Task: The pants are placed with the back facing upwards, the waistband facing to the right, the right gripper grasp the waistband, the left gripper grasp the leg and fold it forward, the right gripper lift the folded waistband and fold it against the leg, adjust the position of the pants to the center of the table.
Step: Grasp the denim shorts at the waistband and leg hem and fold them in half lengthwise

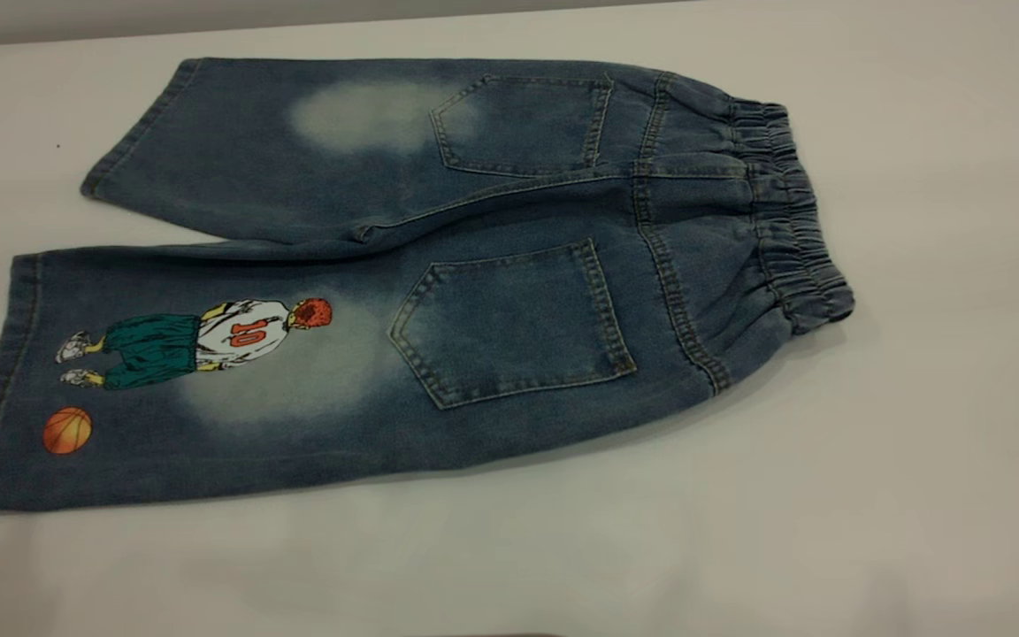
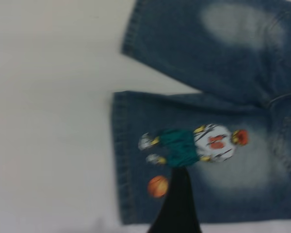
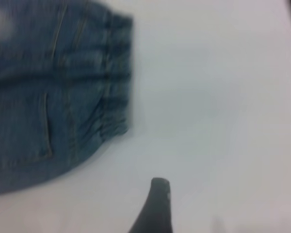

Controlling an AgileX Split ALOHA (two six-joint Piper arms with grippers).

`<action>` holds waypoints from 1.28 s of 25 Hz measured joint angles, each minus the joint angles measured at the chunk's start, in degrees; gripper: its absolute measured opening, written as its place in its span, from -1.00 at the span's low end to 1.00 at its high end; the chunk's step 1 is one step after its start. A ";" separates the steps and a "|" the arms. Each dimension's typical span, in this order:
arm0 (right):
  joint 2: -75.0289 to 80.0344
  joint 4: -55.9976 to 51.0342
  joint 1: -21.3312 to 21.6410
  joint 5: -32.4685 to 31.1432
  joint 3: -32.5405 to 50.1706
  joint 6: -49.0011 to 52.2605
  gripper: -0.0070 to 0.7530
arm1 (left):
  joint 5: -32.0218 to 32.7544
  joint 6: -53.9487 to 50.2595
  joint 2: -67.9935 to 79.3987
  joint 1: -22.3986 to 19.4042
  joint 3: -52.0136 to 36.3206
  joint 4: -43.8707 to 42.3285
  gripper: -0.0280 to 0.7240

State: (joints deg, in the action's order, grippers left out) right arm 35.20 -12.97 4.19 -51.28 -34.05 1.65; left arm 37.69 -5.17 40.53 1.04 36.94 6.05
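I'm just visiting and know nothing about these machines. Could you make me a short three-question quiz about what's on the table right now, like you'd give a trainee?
1. True or false: the pants lie flat and unfolded on the table, back pockets up.
2. Multiple choice: the waistband points toward which side of the exterior view? A) left B) right C) the near edge
3. Fill in: the leg nearer the camera carries a basketball player wearing number ____.

Key:
1. True. Both legs lie spread apart, nothing folded.
2. B.
3. 10. An orange ball sits beside the player. The left tool hangs above this print; the right tool is over bare table beyond the waistband.
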 joint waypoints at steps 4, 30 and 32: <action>11.16 -6.00 0.00 4.92 0.00 -6.27 0.69 | -5.91 1.93 9.15 0.00 0.04 2.77 0.58; 71.15 -77.25 0.00 14.21 -0.60 -68.34 0.58 | -15.15 3.69 22.00 0.00 0.04 3.19 0.58; 74.84 -81.74 0.00 13.40 -0.66 -72.58 0.58 | -15.47 3.76 22.00 0.00 0.04 3.19 0.58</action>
State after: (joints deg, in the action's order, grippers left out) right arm 110.03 -94.71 4.19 -37.89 -34.71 -70.93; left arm 22.22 -1.41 62.53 1.04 36.98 9.24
